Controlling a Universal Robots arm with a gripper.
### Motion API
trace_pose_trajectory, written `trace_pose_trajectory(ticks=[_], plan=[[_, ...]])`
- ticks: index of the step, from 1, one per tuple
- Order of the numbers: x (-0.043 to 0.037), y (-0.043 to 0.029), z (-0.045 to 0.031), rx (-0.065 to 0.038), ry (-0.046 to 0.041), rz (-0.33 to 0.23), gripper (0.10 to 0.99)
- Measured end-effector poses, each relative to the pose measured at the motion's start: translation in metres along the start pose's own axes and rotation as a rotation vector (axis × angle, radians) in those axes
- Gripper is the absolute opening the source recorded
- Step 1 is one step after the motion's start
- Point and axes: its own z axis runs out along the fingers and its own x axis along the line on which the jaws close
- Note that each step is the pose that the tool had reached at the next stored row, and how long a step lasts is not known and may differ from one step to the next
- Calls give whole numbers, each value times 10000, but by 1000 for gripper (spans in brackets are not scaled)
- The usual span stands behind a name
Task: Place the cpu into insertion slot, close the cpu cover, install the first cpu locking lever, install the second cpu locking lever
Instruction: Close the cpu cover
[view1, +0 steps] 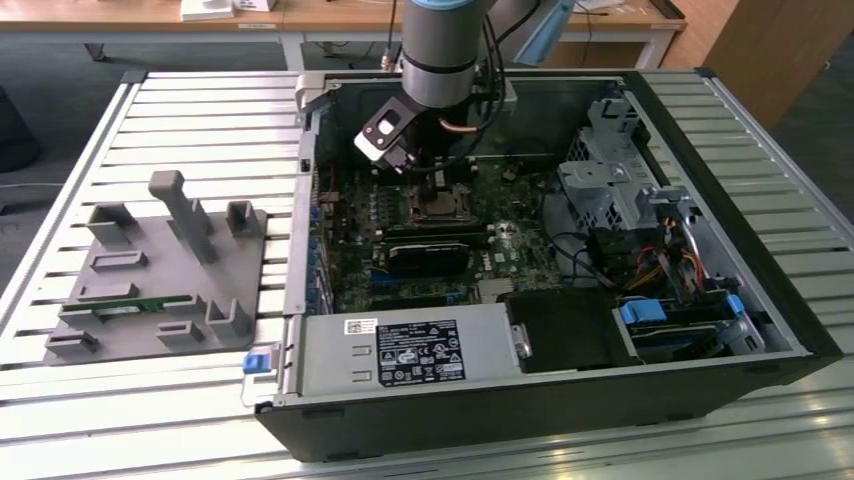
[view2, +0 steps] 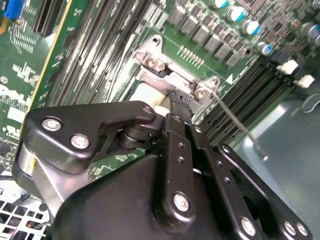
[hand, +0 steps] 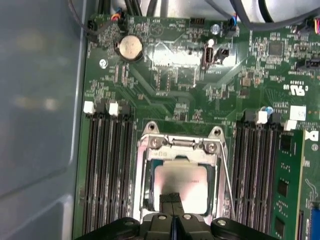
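The cpu (hand: 181, 184), a silver-tan square, lies in the insertion slot (view1: 441, 206) on the green motherboard. The silver cpu cover (hand: 146, 170) lies flat around it, its window framing the chip, hinged at the screwed end (view2: 165, 79). A thin locking lever (view2: 240, 127) stands up loose beside the socket and runs along the cover's side (hand: 227, 180). My gripper (hand: 172, 199) hangs low over the socket, fingers shut together, tips just above the chip's near edge by the cover (view2: 178, 100). In the exterior view the gripper (view1: 435, 178) is inside the open computer case.
Black memory slots (hand: 107, 165) flank the socket on both sides. A coin battery (hand: 129, 46) sits further along the board. A black card (view1: 427, 256), the power supply (view1: 400, 350) and a drive cage (view1: 621, 185) fill the case. A grey fixture (view1: 154, 270) stands at the exterior view's left.
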Motion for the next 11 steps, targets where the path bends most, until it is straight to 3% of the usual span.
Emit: trace_pose_trajectory(ticks=[4, 11], plan=[[3, -55, 1, -1, 1, -2, 106], [2, -61, 33, 5, -10, -3, 106]])
